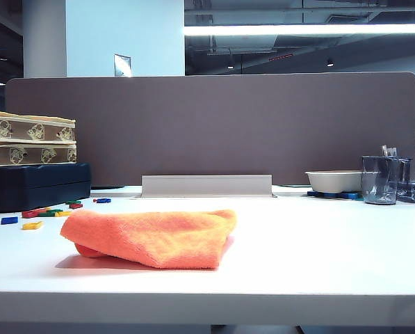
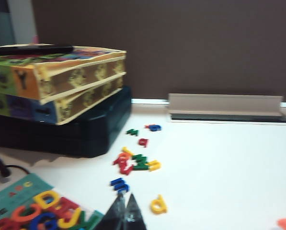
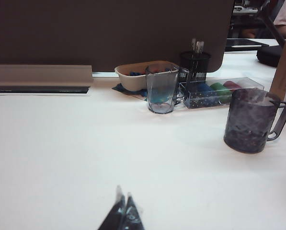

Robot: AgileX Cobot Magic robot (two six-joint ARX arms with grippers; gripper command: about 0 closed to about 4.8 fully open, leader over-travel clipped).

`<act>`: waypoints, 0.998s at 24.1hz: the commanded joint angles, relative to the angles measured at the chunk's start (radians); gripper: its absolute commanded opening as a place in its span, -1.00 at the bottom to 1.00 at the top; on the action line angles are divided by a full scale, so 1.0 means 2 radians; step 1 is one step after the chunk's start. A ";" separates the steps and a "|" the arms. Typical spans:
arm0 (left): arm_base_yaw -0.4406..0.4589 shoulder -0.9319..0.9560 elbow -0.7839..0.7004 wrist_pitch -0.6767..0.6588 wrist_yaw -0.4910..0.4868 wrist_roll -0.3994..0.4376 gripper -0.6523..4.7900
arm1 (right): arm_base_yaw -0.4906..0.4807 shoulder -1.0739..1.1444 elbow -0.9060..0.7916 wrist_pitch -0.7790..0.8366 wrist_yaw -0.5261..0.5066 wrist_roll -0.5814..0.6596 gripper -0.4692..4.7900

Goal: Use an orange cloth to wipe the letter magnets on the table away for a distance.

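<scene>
The orange cloth [image 1: 153, 238] lies folded at centre frame on the table [image 1: 318, 243], long axis left-right; letter magnets [image 1: 49, 212] scatter at left; left gripper [image 2: 123, 214] and right gripper [image 3: 122, 214] both pinched together; a white bowl [image 3: 133, 76] holds coloured pieces.

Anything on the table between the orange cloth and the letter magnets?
No. In the exterior view, only bare white table lies between the orange cloth and the letter magnets scattered to its left, near the dark blue case.

The left claw [image 2: 125, 211], tips together, is held well above the table, short of the scattered letter magnets [image 2: 135, 162].
</scene>
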 commanded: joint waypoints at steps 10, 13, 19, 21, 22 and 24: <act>0.014 0.001 0.002 0.002 0.002 0.001 -0.78 | 0.058 -0.002 -0.048 -0.008 0.000 -0.001 -0.82; 0.014 0.001 0.002 0.002 0.002 0.001 -0.78 | 0.068 -0.002 -0.052 -0.018 0.000 -0.001 -0.82; 0.014 0.001 0.002 0.002 0.002 0.001 -0.78 | 0.063 -0.002 -0.052 -0.021 0.000 -0.001 -0.82; 0.014 0.001 0.002 0.002 0.002 0.001 -0.78 | 0.054 -0.002 -0.052 -0.021 0.000 -0.001 -0.82; 0.014 0.001 0.002 0.002 0.002 0.001 -0.78 | 0.049 -0.002 -0.052 -0.021 0.000 -0.001 -0.82; 0.014 0.001 0.002 0.002 0.002 0.001 -0.78 | 0.032 -0.002 -0.052 -0.021 0.000 -0.001 -0.82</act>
